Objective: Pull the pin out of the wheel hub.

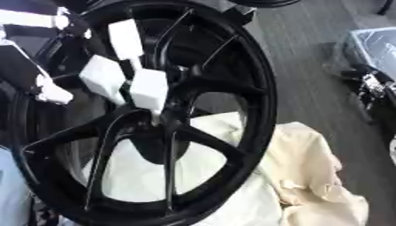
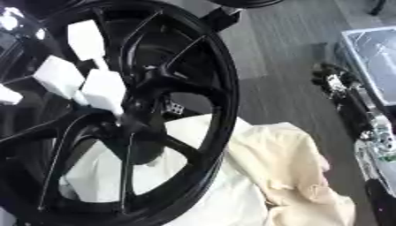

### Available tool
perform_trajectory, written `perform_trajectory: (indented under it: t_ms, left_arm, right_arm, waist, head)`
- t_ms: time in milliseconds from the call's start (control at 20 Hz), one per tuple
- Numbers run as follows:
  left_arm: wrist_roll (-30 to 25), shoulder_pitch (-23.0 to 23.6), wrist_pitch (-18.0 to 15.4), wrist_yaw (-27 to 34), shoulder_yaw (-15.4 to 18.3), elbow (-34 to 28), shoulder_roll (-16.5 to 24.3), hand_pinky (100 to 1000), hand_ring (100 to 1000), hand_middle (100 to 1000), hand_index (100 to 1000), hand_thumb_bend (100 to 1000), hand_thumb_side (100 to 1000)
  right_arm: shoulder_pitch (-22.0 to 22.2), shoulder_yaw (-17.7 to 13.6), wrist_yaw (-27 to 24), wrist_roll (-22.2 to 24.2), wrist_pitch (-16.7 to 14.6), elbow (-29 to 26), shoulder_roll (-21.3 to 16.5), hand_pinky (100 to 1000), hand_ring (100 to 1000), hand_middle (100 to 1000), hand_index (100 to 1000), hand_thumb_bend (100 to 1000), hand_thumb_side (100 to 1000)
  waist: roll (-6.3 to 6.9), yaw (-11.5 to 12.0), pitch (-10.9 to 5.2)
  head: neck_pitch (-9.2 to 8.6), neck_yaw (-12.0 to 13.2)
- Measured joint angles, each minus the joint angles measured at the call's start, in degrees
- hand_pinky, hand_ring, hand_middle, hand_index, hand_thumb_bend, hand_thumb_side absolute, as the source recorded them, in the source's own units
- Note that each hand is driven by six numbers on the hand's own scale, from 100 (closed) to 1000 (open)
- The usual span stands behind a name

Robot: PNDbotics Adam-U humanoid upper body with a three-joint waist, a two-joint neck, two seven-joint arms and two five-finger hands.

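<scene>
The black wheel (image 1: pixel 147 114) stood tilted on cream cloth (image 2: pixel 271 167), its face toward the camera. Three white blocks (image 1: pixel 147 88) clustered at the hub, upper left of centre; any pin could not be made out. A robot hand (image 2: pixel 329 79) showed right of the wheel; its fingers were indistinct.

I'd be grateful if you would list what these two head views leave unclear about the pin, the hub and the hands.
- Pin: cannot be picked out; three white blocks cover the middle of the wheel hub in both views.
- Left hand: dark fingers with white tips show at the left edge, cut off.
- Right hand: small and dark at the right edge; whether it is open or shut is unclear.
- Wheel rim: its lower left is cut off by the picture edge.
</scene>
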Motion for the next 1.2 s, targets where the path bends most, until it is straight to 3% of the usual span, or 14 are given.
perform_trajectory:
  t_ms: [650, 1200]
  left_arm:
    - [0.0, -0.4, -0.4, -0.7, -0.5, 0.7, -0.9, 727, 665, 655, 765, 433, 253]
    - [0.0, -1.6, -0.4, 0.1, -0.8, 0.6, -2.0, 730, 670, 661, 769, 445, 288]
  right_arm:
    - [0.0, 0.0, 0.3, 0.1, 0.1, 0.2, 0.4, 1000, 868, 791, 900, 100, 704]
    - [0.0, 0.0, 0.5, 0.2, 0.2, 0.3, 0.5, 1000, 868, 791, 900, 100, 706]
  waist:
    - [0.02, -0.1, 0.30]
    - [0.02, 0.0, 0.31]
  head:
    - [-0.01, 0.0]
    - [-0.05, 0.0]
